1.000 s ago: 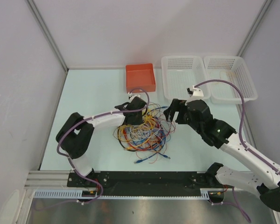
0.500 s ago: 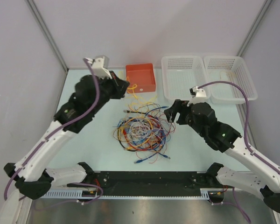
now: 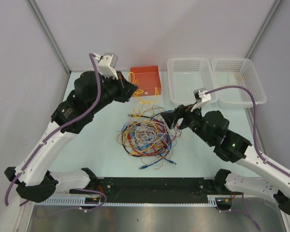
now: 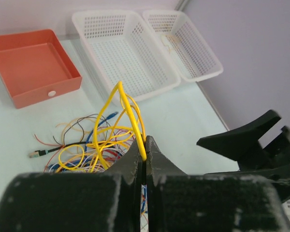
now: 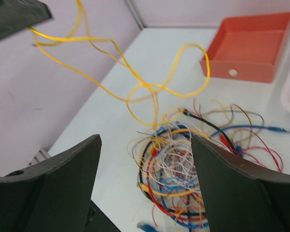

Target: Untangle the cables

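Observation:
The cables (image 3: pixel 147 137) lie in a tangled heap of red, orange, yellow, blue, white and black wire at the table's middle. My left gripper (image 3: pixel 131 90) is raised behind and left of the heap, shut on a yellow cable (image 3: pixel 146 94) that rises in loops from it. In the left wrist view the yellow cable (image 4: pixel 121 104) is pinched at the gripper (image 4: pixel 145 145). My right gripper (image 3: pixel 171 118) hangs open over the heap's right edge. In the right wrist view the gripper (image 5: pixel 145 140) has the cables (image 5: pixel 183 179) below it and the yellow cable (image 5: pixel 135 82) stretched above.
An orange tray (image 3: pixel 146 80) sits at the back, just right of the left gripper. Two white perforated baskets (image 3: pixel 188 79) (image 3: pixel 238 81) stand side by side at the back right. A few blue plug ends (image 3: pixel 157 165) stick out at the heap's near side.
The left arm rose from the heap and swung back-left, drawing the yellow cable up with it. The right gripper moved left towards the heap and up, its jaws slightly narrower.

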You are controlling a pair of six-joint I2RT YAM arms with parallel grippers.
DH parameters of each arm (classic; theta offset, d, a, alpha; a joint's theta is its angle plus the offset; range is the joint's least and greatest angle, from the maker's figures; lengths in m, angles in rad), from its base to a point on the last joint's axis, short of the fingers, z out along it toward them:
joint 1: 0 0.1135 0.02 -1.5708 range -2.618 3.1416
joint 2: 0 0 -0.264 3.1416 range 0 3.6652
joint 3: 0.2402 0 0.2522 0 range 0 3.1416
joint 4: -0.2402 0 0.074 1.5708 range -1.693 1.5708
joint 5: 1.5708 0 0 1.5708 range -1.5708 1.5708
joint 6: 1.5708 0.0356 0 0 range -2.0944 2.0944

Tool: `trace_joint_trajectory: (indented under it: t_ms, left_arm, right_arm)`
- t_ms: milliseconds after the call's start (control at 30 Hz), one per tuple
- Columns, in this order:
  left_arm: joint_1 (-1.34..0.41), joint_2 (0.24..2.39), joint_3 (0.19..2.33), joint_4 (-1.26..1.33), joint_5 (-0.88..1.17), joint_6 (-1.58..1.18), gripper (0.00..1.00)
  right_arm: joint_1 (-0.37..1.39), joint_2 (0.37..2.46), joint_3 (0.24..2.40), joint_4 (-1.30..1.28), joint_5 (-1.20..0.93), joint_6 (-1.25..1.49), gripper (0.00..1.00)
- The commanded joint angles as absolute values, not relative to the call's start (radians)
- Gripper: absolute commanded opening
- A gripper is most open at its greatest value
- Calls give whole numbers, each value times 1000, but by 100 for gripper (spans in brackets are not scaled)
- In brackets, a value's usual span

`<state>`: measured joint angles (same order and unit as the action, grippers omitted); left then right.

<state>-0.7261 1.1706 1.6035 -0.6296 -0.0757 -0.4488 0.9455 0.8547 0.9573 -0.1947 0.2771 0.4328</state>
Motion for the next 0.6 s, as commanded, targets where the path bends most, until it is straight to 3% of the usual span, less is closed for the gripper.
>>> trace_joint_trajectory:
  t_ms: [0, 567]
  left_arm:
    - [-726, 1157, 1645, -637, -38, -422, 0]
    - [-727, 1178, 1623, -630, 44, -451, 0]
  right_arm:
    - [954, 834, 966, -25, 186, 380, 81]
    - [1043, 1072, 1005, 192, 140, 264, 76]
